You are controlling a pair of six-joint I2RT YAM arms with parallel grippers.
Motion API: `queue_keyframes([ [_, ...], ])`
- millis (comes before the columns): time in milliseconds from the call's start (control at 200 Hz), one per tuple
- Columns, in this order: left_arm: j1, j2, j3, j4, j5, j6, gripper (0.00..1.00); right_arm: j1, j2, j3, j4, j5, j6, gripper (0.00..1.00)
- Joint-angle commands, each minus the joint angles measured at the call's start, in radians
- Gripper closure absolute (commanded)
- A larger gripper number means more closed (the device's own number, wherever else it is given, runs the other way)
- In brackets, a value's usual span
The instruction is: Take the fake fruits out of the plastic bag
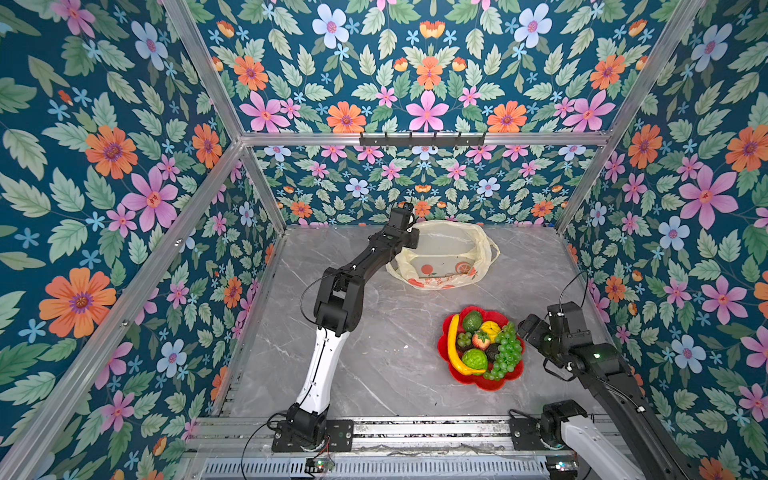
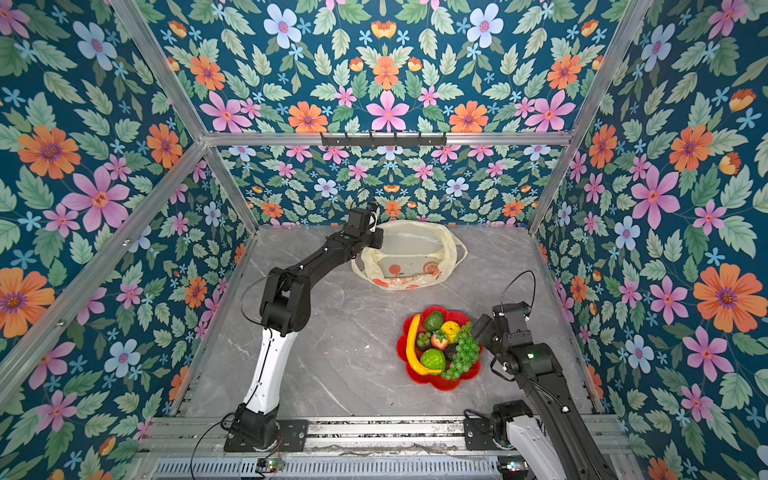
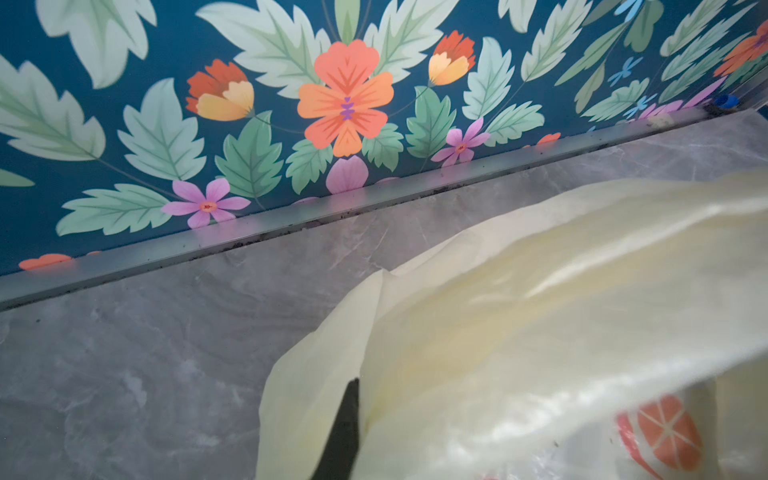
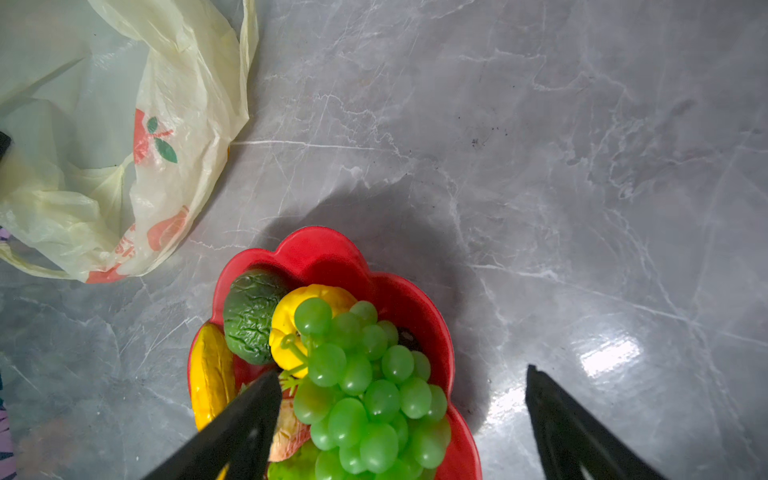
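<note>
Judging from how things lie, the emptying looks done or nearly so. Every fruit in sight sits on the red plate (image 1: 488, 384): banana (image 1: 453, 345), avocado (image 1: 472, 321), a lobed yellow one (image 1: 490, 330), strawberry (image 1: 481, 340), a bumpy lime-green fruit (image 1: 474, 359) and grapes (image 1: 507, 353). The bag (image 1: 440, 270) lies well behind the plate, by the back wall, with its mouth open upward. What shows of its inside looks empty, though its folds could hide something small.

The right gripper (image 4: 403, 371) hangs just over the plate's right side, above the grapes, with its fingers spread wide and nothing between them. The left gripper (image 1: 409, 241) is at the bag's rim, on the side farthest left of the plate. The left wrist view shows only one black finger (image 3: 345, 424) with film against it, so I cannot tell whether the rim is pinched or free.

The next move calls for confirming the bag is empty. Then the left arm should leave the rim without dragging the film, and the right should rise straight up so it does not snag the grapes.

The bag carries orange fruit prints and red lettering near its lower edge, too small and crumpled to read. No brand is legible.
</note>
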Motion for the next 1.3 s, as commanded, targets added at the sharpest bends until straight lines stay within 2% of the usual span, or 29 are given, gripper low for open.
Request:
queue_keyframes([
  [0,0.000,0.022,0.062,-0.052,-0.009,0.034,0.76,0.000,-0.008,-0.008,0.016,0.012,0.028,0.07],
  [90,-0.006,0.000,0.054,-0.056,-0.014,0.031,0.61,0.000,-0.012,-0.013,0.005,0.017,0.031,0.07],
  [220,-0.024,-0.051,0.047,-0.109,-0.054,0.027,0.30,0.001,-0.017,-0.021,0.001,0.019,0.052,0.06],
  [325,-0.027,-0.107,0.040,-0.172,-0.075,-0.007,0.13,0.001,-0.027,-0.032,0.000,0.016,0.073,0.06],
  [375,-0.028,-0.140,0.017,-0.187,-0.071,-0.030,0.01,-0.001,-0.033,-0.037,0.000,0.016,0.081,0.05],
  [510,-0.028,-0.250,-0.081,-0.204,-0.052,-0.093,0.00,-0.001,-0.052,-0.056,0.003,0.009,0.102,0.04],
  [615,-0.028,-0.377,-0.230,-0.183,-0.084,-0.154,0.00,-0.001,-0.073,-0.072,0.001,-0.007,0.127,0.02],
  [830,-0.028,-0.719,-0.728,0.042,-0.132,-0.292,0.00,-0.001,-0.206,-0.165,0.052,-0.076,0.206,0.01],
  [1025,-0.028,-0.926,-1.088,0.240,-0.164,-0.370,0.00,-0.001,-0.334,-0.282,0.152,-0.194,0.244,0.01],
  [1125,-0.027,-0.974,-1.193,0.293,-0.179,-0.382,0.00,-0.001,-0.375,-0.309,0.151,-0.230,0.254,0.01],
  [1295,-0.028,-1.005,-1.276,0.319,-0.200,-0.382,0.00,-0.002,-0.442,-0.354,0.150,-0.270,0.278,0.01],
])
